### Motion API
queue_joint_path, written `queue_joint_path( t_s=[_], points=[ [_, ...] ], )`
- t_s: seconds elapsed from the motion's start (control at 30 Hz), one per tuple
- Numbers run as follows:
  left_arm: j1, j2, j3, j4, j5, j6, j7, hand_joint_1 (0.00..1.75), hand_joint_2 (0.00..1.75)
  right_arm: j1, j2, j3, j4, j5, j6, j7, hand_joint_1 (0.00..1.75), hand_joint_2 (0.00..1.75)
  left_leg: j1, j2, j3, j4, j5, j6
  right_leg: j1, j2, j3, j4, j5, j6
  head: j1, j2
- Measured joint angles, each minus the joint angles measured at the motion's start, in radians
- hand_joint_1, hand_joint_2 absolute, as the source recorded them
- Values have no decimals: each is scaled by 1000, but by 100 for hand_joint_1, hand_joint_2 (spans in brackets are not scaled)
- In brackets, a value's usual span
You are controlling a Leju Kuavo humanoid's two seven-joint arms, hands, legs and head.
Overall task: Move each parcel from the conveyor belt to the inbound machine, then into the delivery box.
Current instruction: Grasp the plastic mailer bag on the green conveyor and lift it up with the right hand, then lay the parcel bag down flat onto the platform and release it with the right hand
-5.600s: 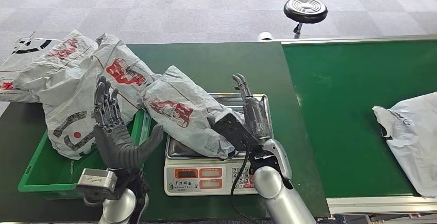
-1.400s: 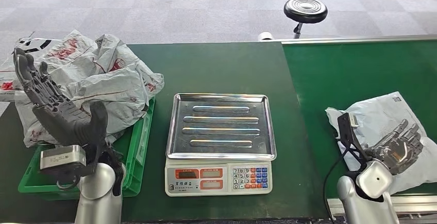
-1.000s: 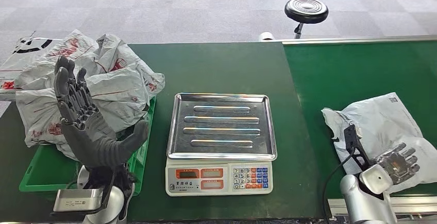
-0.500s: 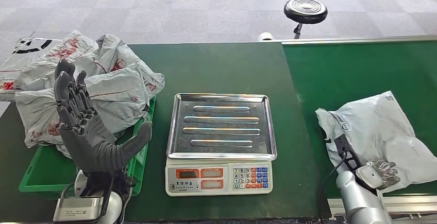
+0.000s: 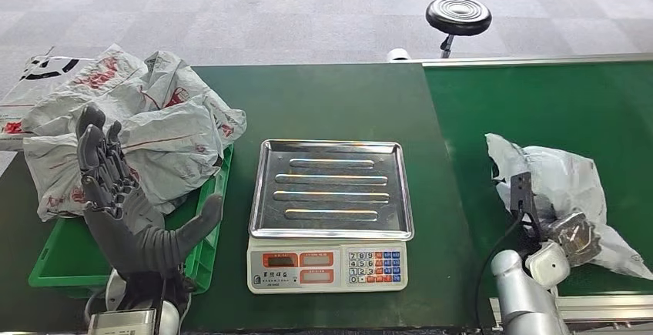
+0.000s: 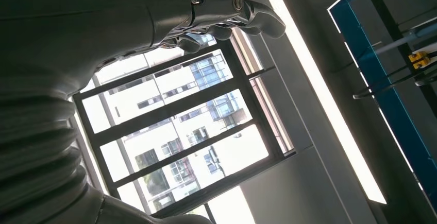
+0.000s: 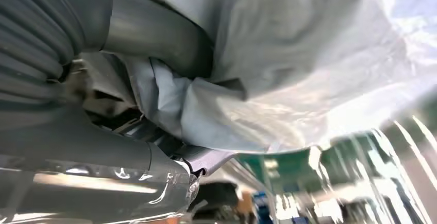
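A grey plastic parcel (image 5: pixel 566 189) lies crumpled on the green conveyor belt (image 5: pixel 539 104) at the right. My right hand (image 5: pixel 571 236) grips its near edge. In the right wrist view the thumb (image 7: pixel 154 33) and fingers pinch a fold of the parcel (image 7: pixel 288 54). The inbound machine, a scale with a bare steel tray (image 5: pixel 331 189), stands in the middle. My left hand (image 5: pixel 123 204) is raised in front of the green delivery box (image 5: pixel 58 262), fingers spread and holding nothing. In the left wrist view the left hand (image 6: pixel 103 23) shows against a ceiling and windows.
Several grey parcels with red print (image 5: pixel 146 131) are heaped over the delivery box and the table's left end. The scale's keypad (image 5: pixel 375 264) faces me. A black stool (image 5: pixel 458 15) stands on the carpet beyond the belt.
My right hand has closed on the parcel's near edge, and the parcel has bunched up from flat into a crumpled heap. The left hand has risen slightly, still spread.
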Motion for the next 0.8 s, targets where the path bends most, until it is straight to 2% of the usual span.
queue_joint_path(
  t_s=[0.13, 0.2, 0.37, 0.53, 0.6, 0.7, 0.8],
  points=[
    [3, 0, 0, 1, -2, 5, 4, 0, 175, 96, 120, -25, -471, -50, -17, -219, 175, 175, 0, -2, -1, 0, 0, 0, 0, -2, -2, 0, -2, -2, 0, 0],
    [3, 0, 0, 4, -2, 8, 4, 0, 175, 120, 173, -35, -644, -69, -18, -294, 175, 175, 1, -2, -1, 0, -1, -1, 1, -2, -2, 0, -3, -2, 0, 0],
    [2, 0, 0, 10, -2, 14, 4, 0, 175, 158, 254, -49, -900, -85, -17, -333, 175, 175, 1, -1, -1, 0, -1, -1, 0, -1, -2, 0, -3, -2, 0, 0],
    [2, 0, 1, 14, -2, 18, 0, 0, 175, 169, 297, -52, -987, -122, -15, -412, 175, 175, 0, 0, 0, 0, -1, -1, 0, -1, -1, 0, -3, -2, 0, 0],
    [-1, 0, 1, 17, -2, 27, -7, 0, 175, 168, 305, -16, -975, -143, 3, -423, 175, 175, 0, 1, 0, 0, -1, -1, 0, 0, 0, 0, -2, -2, 0, 0],
    [-13, 1, 1, 29, -11, 46, -20, 0, 175, 158, 295, 126, -903, -196, 117, -395, 175, 175, 0, 5, 1, -1, -1, -1, 1, 3, 0, 1, -2, -3, 0, 0],
    [-47, 4, -1, 57, -45, 46, -15, 0, 175, 121, 283, 336, -763, -311, 291, -412, 175, 175, 1, 8, 2, -1, 1, -4, 1, 6, -3, 2, 0, -6, 0, 0]
  ],
)
